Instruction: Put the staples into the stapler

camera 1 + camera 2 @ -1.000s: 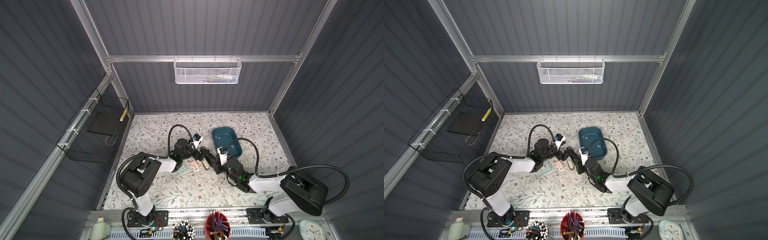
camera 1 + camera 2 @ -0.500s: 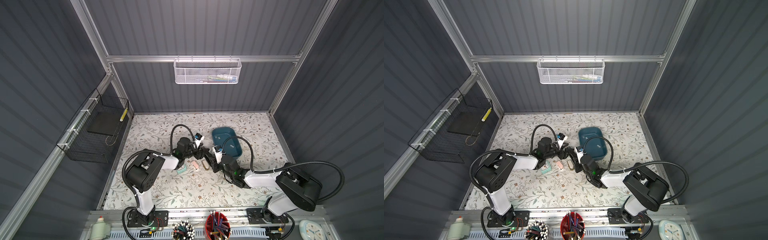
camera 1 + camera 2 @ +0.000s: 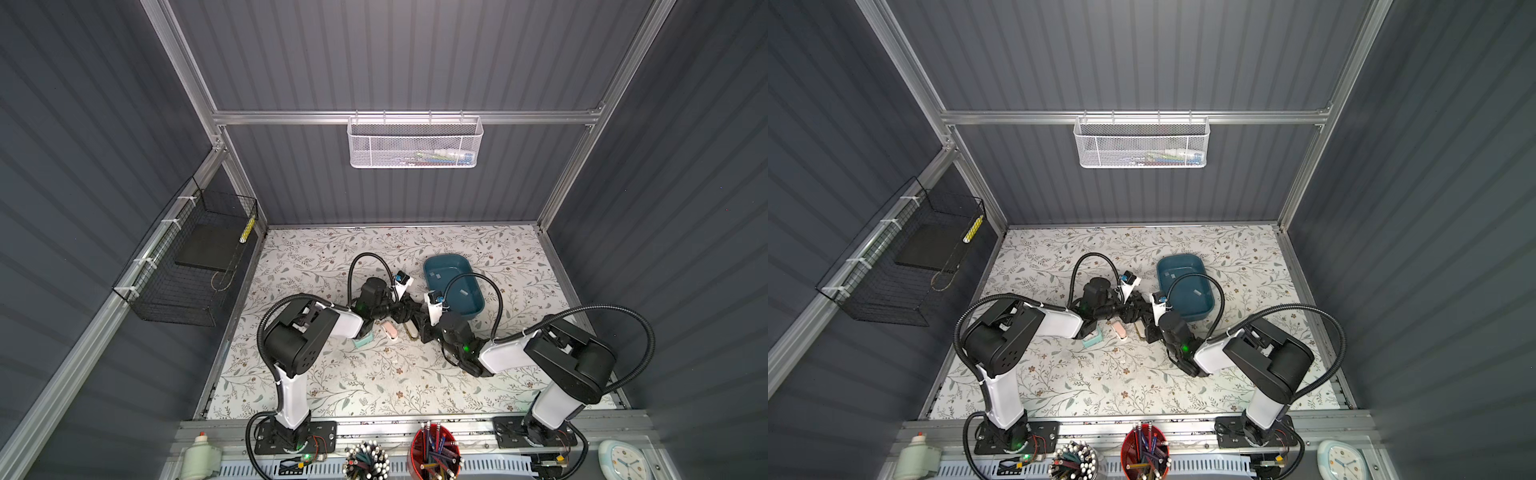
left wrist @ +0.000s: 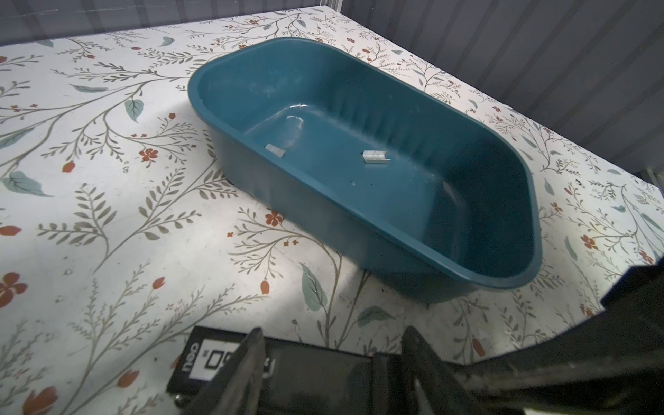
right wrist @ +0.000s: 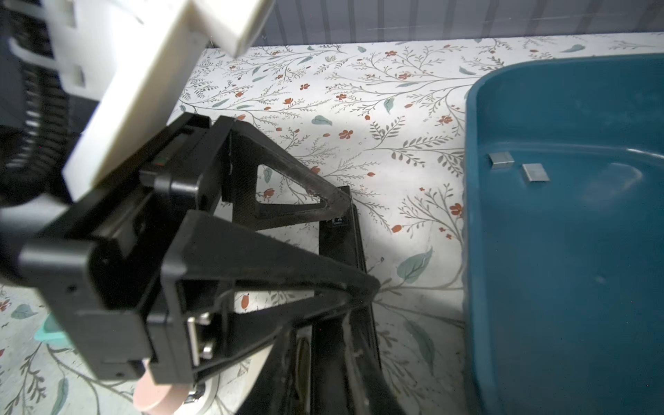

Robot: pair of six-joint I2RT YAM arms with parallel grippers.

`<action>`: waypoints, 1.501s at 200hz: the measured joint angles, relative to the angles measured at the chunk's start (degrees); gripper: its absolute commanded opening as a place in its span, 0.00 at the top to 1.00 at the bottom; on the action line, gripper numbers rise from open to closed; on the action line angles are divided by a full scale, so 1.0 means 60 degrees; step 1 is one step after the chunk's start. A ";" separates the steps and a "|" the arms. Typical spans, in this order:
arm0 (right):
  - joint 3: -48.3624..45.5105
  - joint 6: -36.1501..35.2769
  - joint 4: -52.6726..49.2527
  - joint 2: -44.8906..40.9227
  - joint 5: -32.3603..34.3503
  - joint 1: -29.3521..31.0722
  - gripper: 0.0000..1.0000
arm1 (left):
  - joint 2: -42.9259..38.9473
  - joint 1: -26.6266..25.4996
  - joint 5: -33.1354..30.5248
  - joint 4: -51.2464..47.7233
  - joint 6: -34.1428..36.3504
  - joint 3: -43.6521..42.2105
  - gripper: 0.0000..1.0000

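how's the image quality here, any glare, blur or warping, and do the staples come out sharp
Left wrist view: staples crisp, soft sheen on the tub floor, near fingers blurred. Right wrist view: staples sharp, white block up close out of focus. Both top views: walls fan out from wide-angle warping, staples only pale specks.

Glossy teal plastic tray point(image 4: 323, 219); shiny metal staples point(image 4: 376, 157); matt floral-printed tabletop point(image 4: 107, 179).

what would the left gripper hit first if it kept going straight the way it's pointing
The left gripper would probably meet the black stapler first, though depth is hard to judge.
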 measured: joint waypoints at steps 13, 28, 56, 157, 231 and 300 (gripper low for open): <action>-0.0164 0.0051 0.0616 0.0266 0.0120 0.0058 0.75 | 0.0055 -0.0007 -0.0026 0.0015 0.0029 0.0040 0.39; -0.0306 0.0127 0.1206 0.0481 0.0226 0.0091 0.74 | 0.0131 -0.0007 -0.0040 0.0000 0.0066 0.0138 0.39; -0.0488 0.0219 0.1960 0.0750 0.0291 0.0109 0.73 | 0.0229 -0.0007 -0.0055 0.0004 0.0091 0.0244 0.39; 0.1592 -0.0368 -0.4411 -0.2779 0.0295 -0.0142 0.20 | -0.1239 0.0255 -0.0856 -0.1045 -0.0368 0.0350 0.15; 0.2459 -0.0790 -0.7129 -0.5246 0.2149 -0.3220 0.01 | -0.4721 0.1829 -0.4535 -0.3045 -0.1111 0.0233 0.00; -0.0168 -0.1096 -0.5646 -0.3807 0.2674 -0.8287 0.01 | -0.4925 0.3628 -0.9060 -0.1126 0.0776 -0.3723 0.00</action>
